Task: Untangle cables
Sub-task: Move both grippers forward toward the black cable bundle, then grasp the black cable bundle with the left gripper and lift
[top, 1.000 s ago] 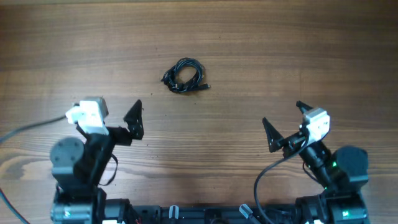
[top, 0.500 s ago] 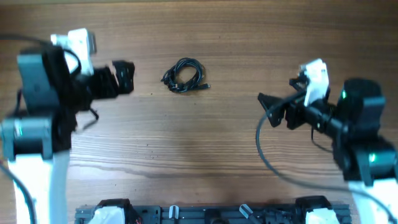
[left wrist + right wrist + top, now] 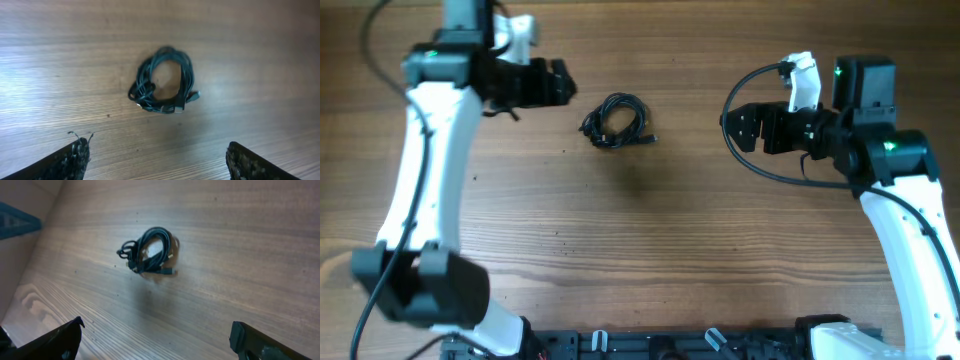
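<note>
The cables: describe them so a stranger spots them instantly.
On the wooden table, look between the left pincer and right pincer. The cables lie there as one small black coil, plugs poking out. Unlike the arms' thick wires, it is attached to nothing.

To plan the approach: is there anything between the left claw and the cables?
Nothing, only bare wooden table lies between the left claw and the cables; the overhead view shows it.

Cables (image 3: 610, 138): thin black cords, small coiled bundle, flat on wooden table (image 3: 640, 240), plug ends protruding.
</note>
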Available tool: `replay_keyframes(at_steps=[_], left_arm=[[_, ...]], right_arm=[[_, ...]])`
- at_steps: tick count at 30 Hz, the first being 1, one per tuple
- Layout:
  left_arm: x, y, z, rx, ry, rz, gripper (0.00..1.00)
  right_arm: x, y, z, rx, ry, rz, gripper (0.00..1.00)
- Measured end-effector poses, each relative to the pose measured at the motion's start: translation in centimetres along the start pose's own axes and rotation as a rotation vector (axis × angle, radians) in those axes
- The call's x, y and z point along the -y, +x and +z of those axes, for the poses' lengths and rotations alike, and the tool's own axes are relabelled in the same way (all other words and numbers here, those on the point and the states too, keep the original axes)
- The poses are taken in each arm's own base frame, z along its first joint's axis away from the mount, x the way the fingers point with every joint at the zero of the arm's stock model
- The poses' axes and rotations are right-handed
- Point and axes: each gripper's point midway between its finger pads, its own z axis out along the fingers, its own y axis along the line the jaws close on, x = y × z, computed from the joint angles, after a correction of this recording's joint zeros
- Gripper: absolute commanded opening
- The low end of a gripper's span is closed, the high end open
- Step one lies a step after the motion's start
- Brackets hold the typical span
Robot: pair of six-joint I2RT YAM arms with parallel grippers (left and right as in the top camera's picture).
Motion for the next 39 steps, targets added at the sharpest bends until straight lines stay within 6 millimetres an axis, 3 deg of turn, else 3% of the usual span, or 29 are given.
replay_keyframes(at_steps=[4, 5, 6, 12, 18, 21, 27, 28, 30, 33, 39], left_arm=[[0.7, 0.9, 5.5, -0.097, -0.082, 0.107, 0.64], [0.7, 1.1, 6.2, -0.110, -0.089, 0.133, 0.63], [1.0, 2.0, 8.5, -0.160, -0.119, 0.179, 0.63], [-0.6, 2.4, 12.6, -0.214, -0.208, 0.317, 0.60], [-1.2, 2.3, 13.7, -0.230, -0.206, 0.439, 0.55], [-0.9, 2.8, 14.5, -0.252, -0.168, 0.472, 0.47], [-2.4, 3.6, 17.2, -0.295, -0.172, 0.471, 0.47], [-2.6, 3.5, 17.5, -0.292, -0.173, 0.470, 0.44], [-2.9, 3.4, 18.0, -0.290, -0.173, 0.469, 0.22], [-2.8, 3.2, 18.2, -0.280, -0.168, 0.483, 0.05], [-2.3, 3.2, 18.3, -0.271, -0.146, 0.410, 0.04]], right_arm=[[0.3, 0.2, 0.5, -0.018, 0.002, 0.011, 0.96], [0.4, 0.3, 0.5, -0.021, 0.003, 0.013, 0.96], [0.4, 0.4, 0.6, -0.023, 0.003, 0.015, 0.96], [0.6, 0.8, 0.6, -0.041, 0.013, 0.027, 0.96], [0.9, 1.1, 0.5, -0.049, 0.029, 0.032, 0.96], [0.9, 1.1, 0.5, -0.050, 0.030, 0.033, 0.96], [0.9, 1.4, 0.5, -0.062, 0.031, 0.040, 0.96], [0.9, 1.4, 0.5, -0.062, 0.031, 0.040, 0.96], [0.9, 1.5, 0.5, -0.064, 0.031, 0.041, 0.96], [0.9, 1.5, 0.5, -0.064, 0.031, 0.041, 0.96], [0.9, 1.2, 0.5, -0.055, 0.031, 0.039, 0.96]])
